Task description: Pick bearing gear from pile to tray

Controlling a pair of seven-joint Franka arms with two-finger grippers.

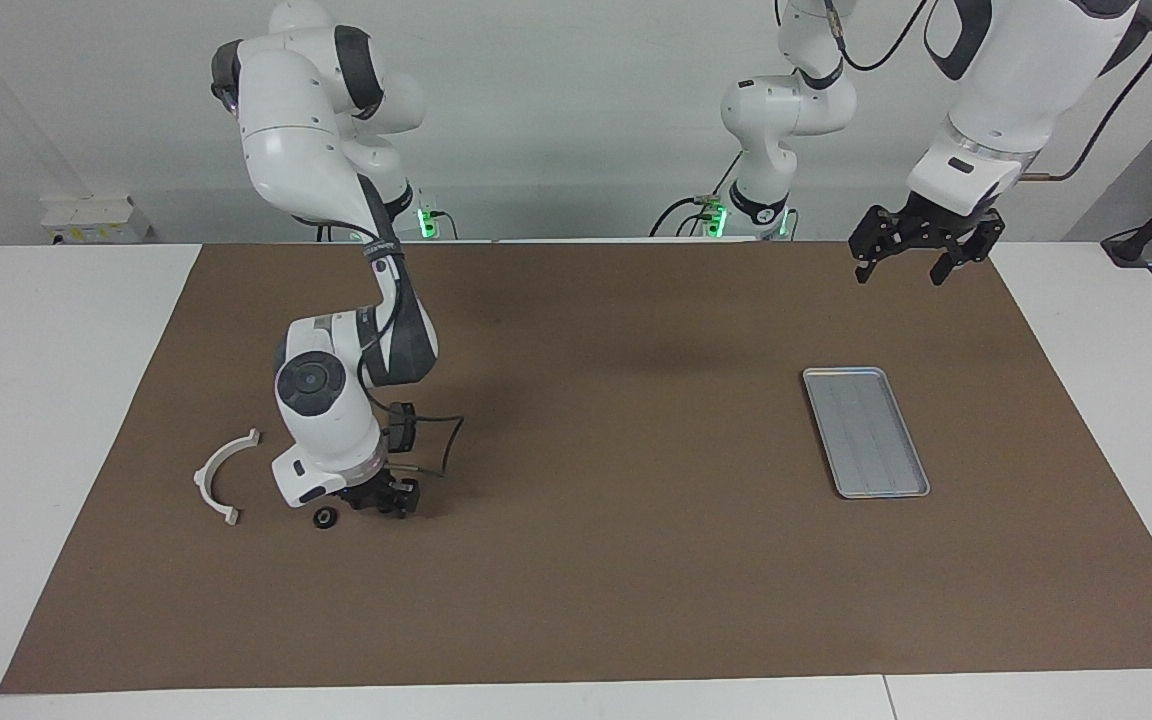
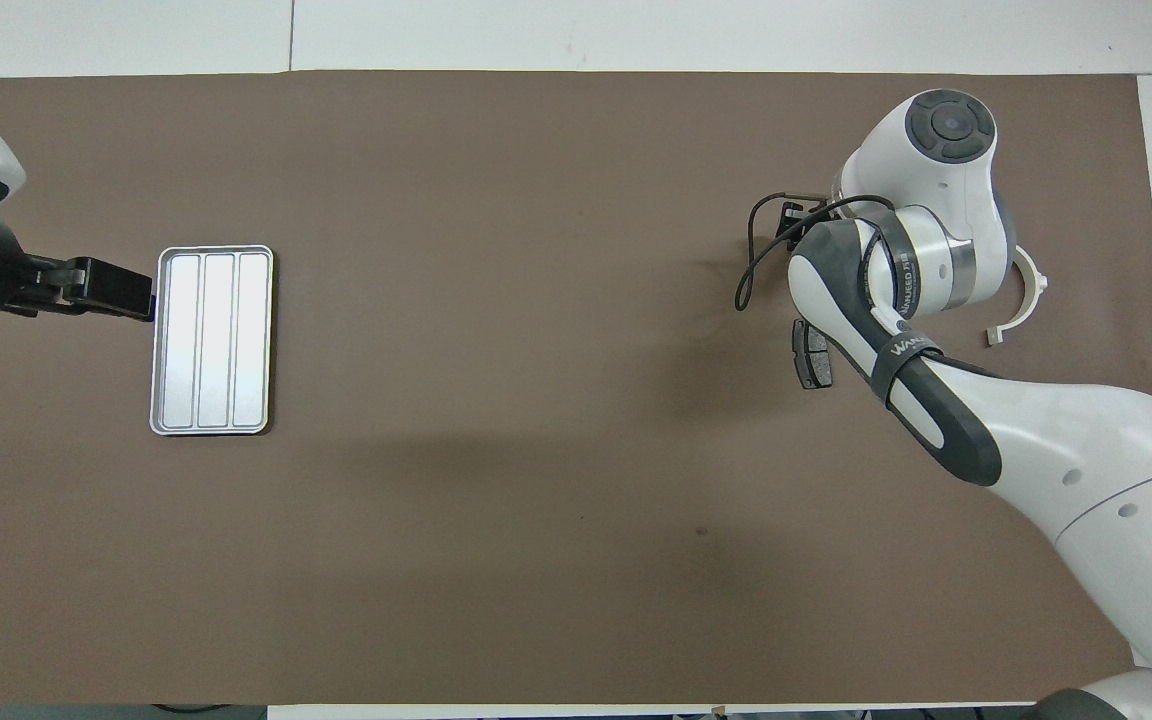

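Jaws, right gripper (image 1: 383, 503): down at the mat in the pile, toward the right arm's end of the desk; spread or pinching cannot be told.
Jaws, left gripper (image 1: 914, 262): spread apart, holding nothing, waiting in the air over the left arm's end of the desk.
Brake pad (image 2: 813, 356): on the mat, partly under the right arm.
Tray (image 1: 866, 431): flat toward the left arm's end.
White arc bracket (image 1: 220, 476): near the right gripper, apart from it.
Black round piece (image 1: 324, 517): just beside the right gripper.

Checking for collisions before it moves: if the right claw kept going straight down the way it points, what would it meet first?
Probably the brown mat. The right claw hangs low over it beside a small black round piece; whether a part lies directly beneath is hidden.
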